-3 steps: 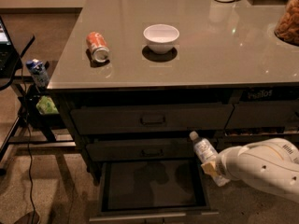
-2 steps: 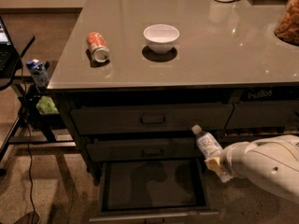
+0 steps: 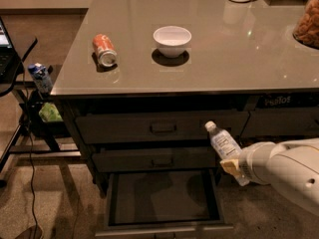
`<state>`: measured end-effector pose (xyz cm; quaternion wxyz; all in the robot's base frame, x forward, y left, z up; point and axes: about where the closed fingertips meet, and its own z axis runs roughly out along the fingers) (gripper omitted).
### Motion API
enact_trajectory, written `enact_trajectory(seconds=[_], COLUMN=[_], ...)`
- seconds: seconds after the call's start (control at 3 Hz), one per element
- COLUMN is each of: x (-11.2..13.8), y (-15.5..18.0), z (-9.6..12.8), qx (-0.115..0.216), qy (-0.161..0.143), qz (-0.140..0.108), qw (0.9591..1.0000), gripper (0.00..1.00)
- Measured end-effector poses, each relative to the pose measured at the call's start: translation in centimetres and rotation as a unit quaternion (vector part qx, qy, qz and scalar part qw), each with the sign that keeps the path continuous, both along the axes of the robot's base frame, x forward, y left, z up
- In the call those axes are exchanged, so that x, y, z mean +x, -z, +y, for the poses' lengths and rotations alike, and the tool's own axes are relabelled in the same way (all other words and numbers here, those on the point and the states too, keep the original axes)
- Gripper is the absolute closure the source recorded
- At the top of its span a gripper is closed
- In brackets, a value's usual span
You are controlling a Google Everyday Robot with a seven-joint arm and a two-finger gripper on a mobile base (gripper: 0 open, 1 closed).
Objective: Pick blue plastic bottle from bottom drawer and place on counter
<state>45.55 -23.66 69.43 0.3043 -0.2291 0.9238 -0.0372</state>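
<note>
Two-finger gripper (image 3: 230, 164) on the white arm (image 3: 286, 169) sits at the right front of the cabinet. It is pinched on the lower end of a small, clear, faintly bluish plastic bottle (image 3: 224, 144) with white cap and pale label. Bottle touches no surface; it is tilted, cap pointing up and left, away from the gripper. Grip at the base leaves the cap end free. Judgement: adequate for carrying, but a long lever, so a swing or slip is possible.

Down and left of the gripper: wide dark bottom drawer (image 3: 160, 193), pulled open, nothing showing on its flat inside. Bottle is out of it, roughly level with the middle drawer front (image 3: 154, 159).

Well above the gripper: glossy grey-beige counter (image 3: 239, 54). Up and far left of the gripper, an orange-red soda can (image 3: 104, 50) lies on its side beside a round white bowl (image 3: 172, 40). The stretch straight above the gripper looks bare.

Judgement: pick done, place not yet. The next move needs a lift past the counter's front edge before going inward, or the cap could strike the overhang.
</note>
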Motion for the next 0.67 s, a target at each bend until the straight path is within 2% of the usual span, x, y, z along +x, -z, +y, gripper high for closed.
enact_trajectory(seconds=[0.33, 0.67], x=[0.0, -0.1], y=[-0.2, -3.0], z=[0.2, 0.4], qx=[0.004, 0.014], qy=[-0.001, -0.004], qz=[-0.003, -0.036], qw=[1.0, 0.9992], gripper=[1.0, 1.0])
